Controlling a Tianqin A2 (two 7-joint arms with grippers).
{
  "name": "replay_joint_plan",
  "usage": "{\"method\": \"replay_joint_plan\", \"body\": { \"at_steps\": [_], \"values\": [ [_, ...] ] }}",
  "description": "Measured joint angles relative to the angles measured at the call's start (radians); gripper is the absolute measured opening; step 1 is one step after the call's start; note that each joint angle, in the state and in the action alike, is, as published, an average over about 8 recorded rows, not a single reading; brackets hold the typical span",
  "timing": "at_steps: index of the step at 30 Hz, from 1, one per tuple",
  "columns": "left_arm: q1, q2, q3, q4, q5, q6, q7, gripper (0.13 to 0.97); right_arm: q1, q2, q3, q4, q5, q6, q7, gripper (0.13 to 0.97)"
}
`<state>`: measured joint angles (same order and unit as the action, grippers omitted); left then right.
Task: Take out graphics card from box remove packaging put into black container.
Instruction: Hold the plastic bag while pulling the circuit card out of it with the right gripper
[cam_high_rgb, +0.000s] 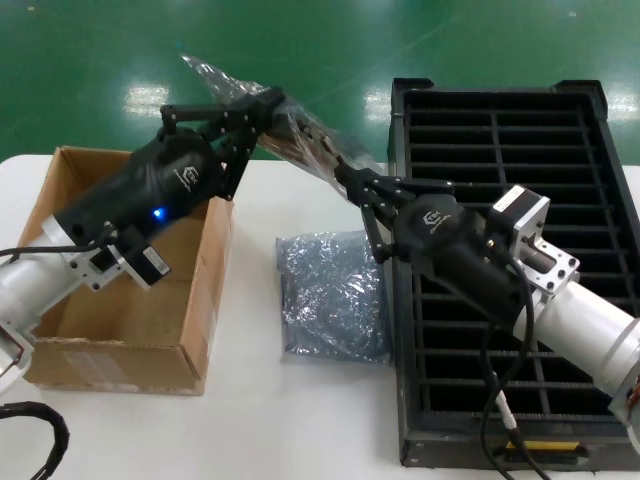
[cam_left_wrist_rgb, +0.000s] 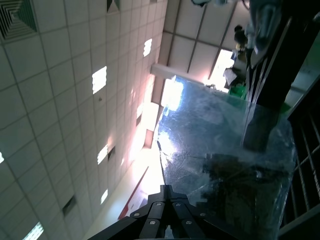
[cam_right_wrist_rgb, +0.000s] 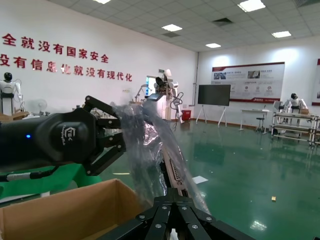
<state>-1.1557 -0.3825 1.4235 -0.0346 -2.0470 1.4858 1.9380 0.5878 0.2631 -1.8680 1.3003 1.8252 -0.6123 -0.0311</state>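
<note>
head view shows you the graphics card (cam_high_rgb: 318, 150) up in the air between the box (cam_high_rgb: 205, 290) and the black container (cam_high_rgb: 500, 130), inside its packaging (cam_high_rgb: 225, 78). your left gripper (cam_high_rgb: 268, 108) pinches the packaging, your right gripper (cam_high_rgb: 345, 178) pinches the card's end.

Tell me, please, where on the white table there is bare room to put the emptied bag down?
Bare table lies in front of the crumpled bag, between the box and the black container. The far strip is crowded: left gripper and right gripper both hold the packaging with the graphics card above it.
</note>
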Motion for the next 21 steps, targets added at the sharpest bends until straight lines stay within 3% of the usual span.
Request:
{"method": "replay_joint_plan", "body": {
  "at_steps": [7, 15, 21],
  "values": [
    [0.006, -0.005, 0.018, -0.003, 0.017, 0.041, -0.015, 0.138, -0.004, -0.005, 0.012, -0.013, 0.010, -0.013, -0.015, 0.136],
    [0.011, -0.011, 0.031, -0.001, 0.029, 0.055, -0.014, 0.138, -0.003, -0.010, 0.021, -0.027, 0.018, -0.027, -0.030, 0.162],
    [0.013, -0.012, 0.033, -0.001, 0.031, 0.058, -0.015, 0.138, -0.004, -0.009, 0.023, -0.030, 0.017, -0.033, -0.032, 0.234]
  ]
}}
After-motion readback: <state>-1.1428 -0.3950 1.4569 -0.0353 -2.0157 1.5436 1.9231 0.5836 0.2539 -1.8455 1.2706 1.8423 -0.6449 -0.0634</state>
